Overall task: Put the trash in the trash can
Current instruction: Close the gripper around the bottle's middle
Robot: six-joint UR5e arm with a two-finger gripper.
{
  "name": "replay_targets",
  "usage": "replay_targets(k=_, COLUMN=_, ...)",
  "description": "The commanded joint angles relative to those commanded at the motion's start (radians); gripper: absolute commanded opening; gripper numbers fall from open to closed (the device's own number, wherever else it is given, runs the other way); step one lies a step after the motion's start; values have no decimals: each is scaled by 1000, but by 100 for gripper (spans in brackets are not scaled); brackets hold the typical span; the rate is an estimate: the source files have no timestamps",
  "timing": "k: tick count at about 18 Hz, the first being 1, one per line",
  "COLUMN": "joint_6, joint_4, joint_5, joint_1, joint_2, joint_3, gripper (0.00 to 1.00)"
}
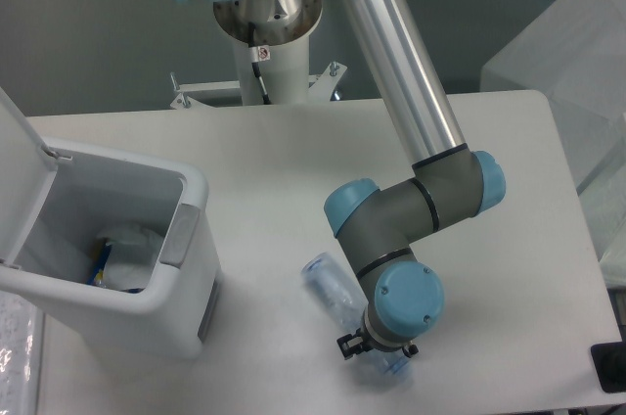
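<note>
The clear plastic bottle (330,285) lies on the white table, slanting from upper left to lower right. My gripper (380,356) points straight down over the bottle's lower end. The wrist hides the fingers, so I cannot tell whether they are open or shut on it. The white trash can (186,224) stands at the left with its flip lid (20,170) swung open. A crumpled whitish wrapper (132,247) lies inside the can, beside a small blue and yellow scrap.
The arm's white pedestal (269,53) stands at the table's back edge. A translucent box (577,53) stands off the table at the right. A black object (608,368) sits at the lower right corner. The table's front edge is just below the gripper.
</note>
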Motion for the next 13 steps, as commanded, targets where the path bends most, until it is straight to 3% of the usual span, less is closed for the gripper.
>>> replay_targets(k=5, joint_6=2, joint_4=-2, joint_5=-5, joint_1=-2, joint_2=20, joint_3=0, gripper=52)
replay_targets(k=10, joint_6=15, joint_4=3, joint_5=-58, joint_1=3, joint_2=90, joint_3=8, gripper=52)
replay_targets(k=13, joint_6=15, joint_4=60, joint_5=-155, joint_1=6, joint_2=146, joint_3=11, gripper=52)
